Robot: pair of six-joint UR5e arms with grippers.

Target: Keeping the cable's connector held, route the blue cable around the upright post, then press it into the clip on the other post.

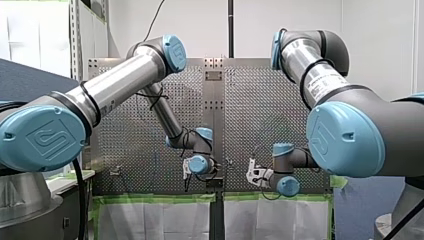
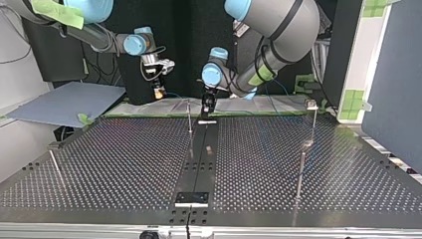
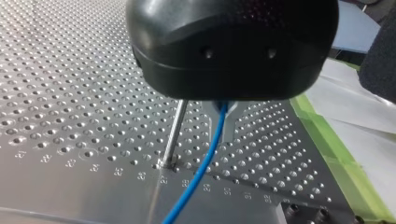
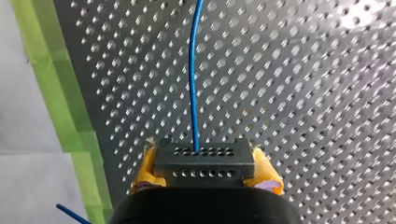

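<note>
In the right wrist view my right gripper (image 4: 204, 161) is shut on the dark connector block (image 4: 204, 173), its yellow pads (image 4: 147, 170) on both sides. The blue cable (image 4: 192, 79) leaves the connector and runs straight ahead over the perforated table. My left gripper (image 3: 225, 133) is black with metal fingers and shut on the blue cable (image 3: 203, 170), which hangs down from between them. A thin upright post (image 3: 175, 133) stands right beside those fingers. In the top view my left gripper (image 2: 206, 103) hovers by that post (image 2: 189, 117). The post with a clip (image 2: 312, 105) stands far off at that view's right.
Green tape (image 4: 56, 93) lines the table's edge near both grippers. A black strip with a small bracket (image 2: 191, 198) runs down the table's middle. Other thin posts (image 2: 300, 174) (image 2: 55, 167) stand nearer the camera. A blue-grey board (image 2: 64, 102) lies off the table at the top view's left.
</note>
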